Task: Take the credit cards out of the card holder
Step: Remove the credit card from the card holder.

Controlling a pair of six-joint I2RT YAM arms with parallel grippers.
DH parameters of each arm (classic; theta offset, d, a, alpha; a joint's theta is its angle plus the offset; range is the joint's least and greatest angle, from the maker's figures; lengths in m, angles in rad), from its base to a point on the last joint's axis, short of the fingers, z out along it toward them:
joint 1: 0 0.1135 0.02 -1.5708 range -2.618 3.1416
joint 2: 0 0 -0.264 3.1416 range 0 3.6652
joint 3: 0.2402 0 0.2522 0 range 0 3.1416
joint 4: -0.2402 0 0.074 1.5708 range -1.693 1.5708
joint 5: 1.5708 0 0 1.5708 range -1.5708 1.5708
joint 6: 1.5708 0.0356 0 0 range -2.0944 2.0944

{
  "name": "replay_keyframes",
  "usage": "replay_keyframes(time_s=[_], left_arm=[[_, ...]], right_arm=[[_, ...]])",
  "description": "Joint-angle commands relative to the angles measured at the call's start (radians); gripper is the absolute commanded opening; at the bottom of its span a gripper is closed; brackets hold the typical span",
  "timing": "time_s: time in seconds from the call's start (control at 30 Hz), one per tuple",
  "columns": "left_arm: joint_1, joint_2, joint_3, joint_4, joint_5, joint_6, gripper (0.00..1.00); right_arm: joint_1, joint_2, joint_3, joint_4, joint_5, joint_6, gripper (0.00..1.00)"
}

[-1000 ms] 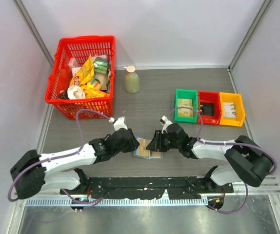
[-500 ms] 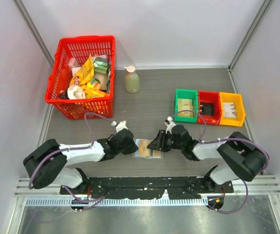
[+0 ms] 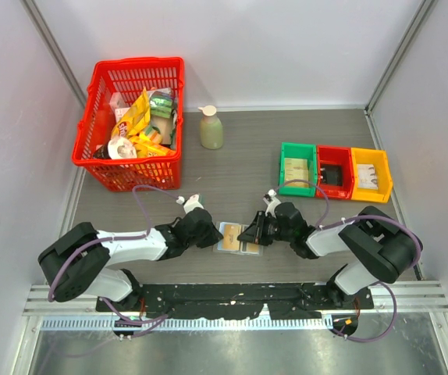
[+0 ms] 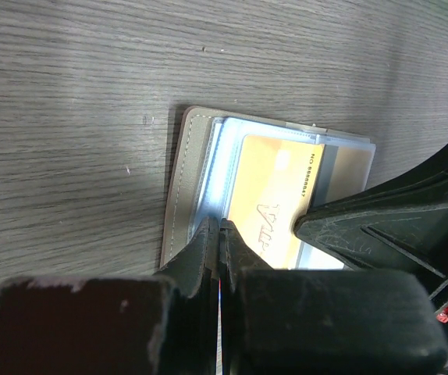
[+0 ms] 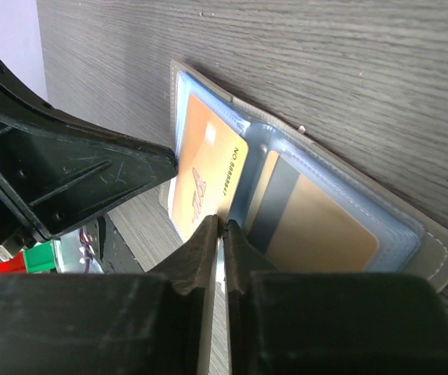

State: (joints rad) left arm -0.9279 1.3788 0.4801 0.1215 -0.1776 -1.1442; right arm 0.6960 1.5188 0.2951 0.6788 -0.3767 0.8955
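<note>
The card holder [image 3: 234,239] lies open on the table between my two grippers, grey-olive outside [image 4: 183,183] with clear light blue sleeves. A yellow-orange credit card [image 4: 275,191] sticks partly out of one sleeve. A second, tan card with a dark stripe [image 5: 318,234] sits in the neighbouring pocket. My left gripper [image 4: 221,230] is shut, its tips pinching the sleeve edge on the holder's left side. From the opposite side my right gripper [image 5: 222,225] is closing on the edge of the yellow-orange card [image 5: 204,176]. The two grippers [image 3: 213,236] [image 3: 250,234] nearly face each other across the holder.
A red basket [image 3: 91,148] full of snack packets stands at the back left, with a pale green bottle [image 3: 211,129] beside it. Green [image 3: 283,168], red [image 3: 322,155] and yellow [image 3: 383,173] bins line up at the right, each holding something.
My left gripper shut on the holder's sleeve and stayed shut. In the last half second my right gripper has been closing on the card's edge. Both arms edged lower toward the holder.
</note>
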Motion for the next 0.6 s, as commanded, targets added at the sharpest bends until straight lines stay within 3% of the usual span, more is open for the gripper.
replay_keyframes(time_s=[0.0, 0.07, 0.57], left_arm=[[0.0, 0.014, -0.028, -0.037, 0.003, -0.003, 0.0], [0.0, 0.014, -0.029, -0.042, 0.0, -0.005, 0.0], [0.0, -0.032, -0.021, -0.089, -0.025, 0.001, 0.0]], right_arm=[[-0.001, 0.0, -0.011, 0.045, 0.009, 0.005, 0.06], [-0.003, 0.0, -0.013, 0.045, 0.013, 0.003, 0.01], [-0.047, -0.157, 0.007, -0.185, 0.018, -0.078, 0.01]])
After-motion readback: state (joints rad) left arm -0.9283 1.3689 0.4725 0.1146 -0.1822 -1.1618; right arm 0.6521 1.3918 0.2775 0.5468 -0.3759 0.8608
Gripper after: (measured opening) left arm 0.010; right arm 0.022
